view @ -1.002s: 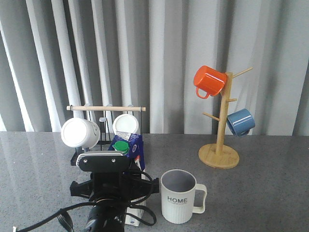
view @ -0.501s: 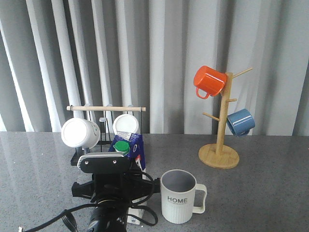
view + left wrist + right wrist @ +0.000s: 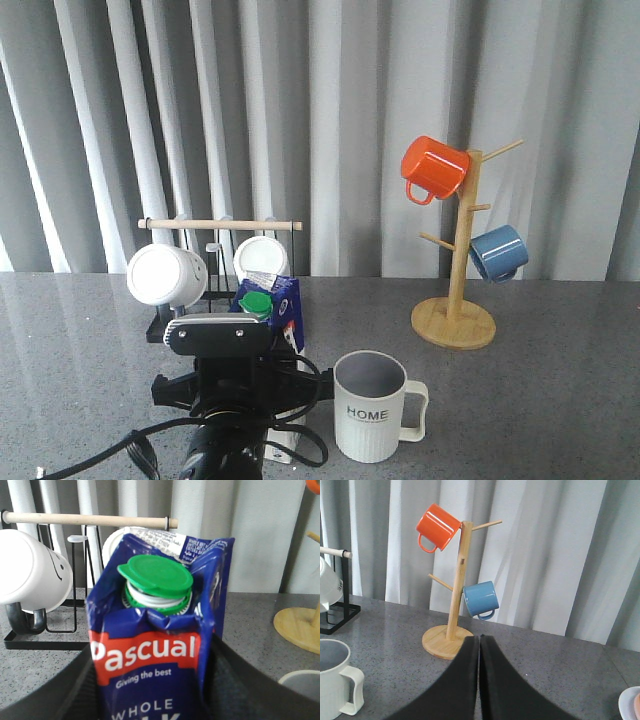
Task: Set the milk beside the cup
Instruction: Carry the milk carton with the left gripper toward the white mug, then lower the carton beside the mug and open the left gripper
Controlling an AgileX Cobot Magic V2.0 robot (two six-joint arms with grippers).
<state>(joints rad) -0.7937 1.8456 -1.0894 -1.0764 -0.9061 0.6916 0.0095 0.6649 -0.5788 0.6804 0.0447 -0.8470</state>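
The milk (image 3: 150, 645) is a blue carton with a green cap and a red "Pascual" label. It stands upright between the dark fingers (image 3: 227, 680) of my left gripper (image 3: 150, 685), which is shut on its sides. In the front view the milk (image 3: 282, 305) shows its top above my left gripper and part of its white lower side below it, just left of the cup (image 3: 370, 408). The cup is a pale smooth mug marked "HOME", and it stands on the grey table with its handle to the right. Its rim (image 3: 300, 680) shows beside the carton. My right gripper (image 3: 480, 640) is shut on nothing, hanging over the table beyond the cup (image 3: 334, 680).
A black rack (image 3: 160, 330) with a wooden bar holds two white mugs (image 3: 165, 275) behind the carton. A wooden mug tree (image 3: 455, 320) with an orange mug (image 3: 432, 167) and a blue mug (image 3: 498, 252) stands at the back right. A pale dish edge (image 3: 630, 702) shows in the right wrist view.
The left gripper and the carton have shifted very slightly to the right, toward the cup. The cup has not moved.
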